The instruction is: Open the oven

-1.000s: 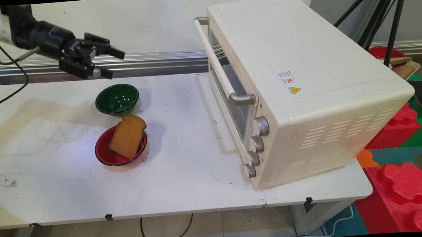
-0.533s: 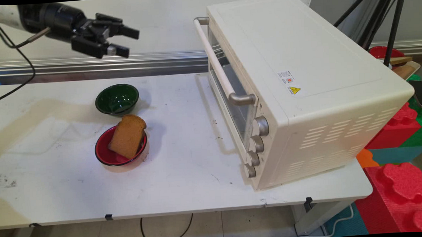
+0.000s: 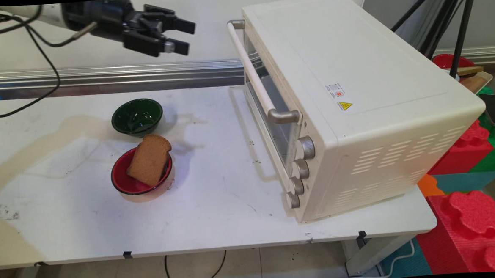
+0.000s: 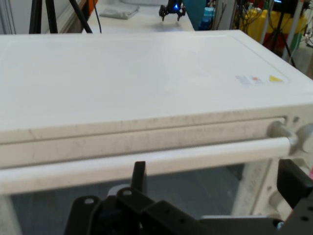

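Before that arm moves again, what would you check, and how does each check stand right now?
1. Gripper empty, jaws open: ok.
2. Oven door shut, handle free: ok.
3. Gripper facing the handle, in the hand view: ok.
4. Bread resting tilted in the red bowl: ok.
5. Green bowl upright, apart from the arm: ok.
6. Anything inside the oven: cannot tell.
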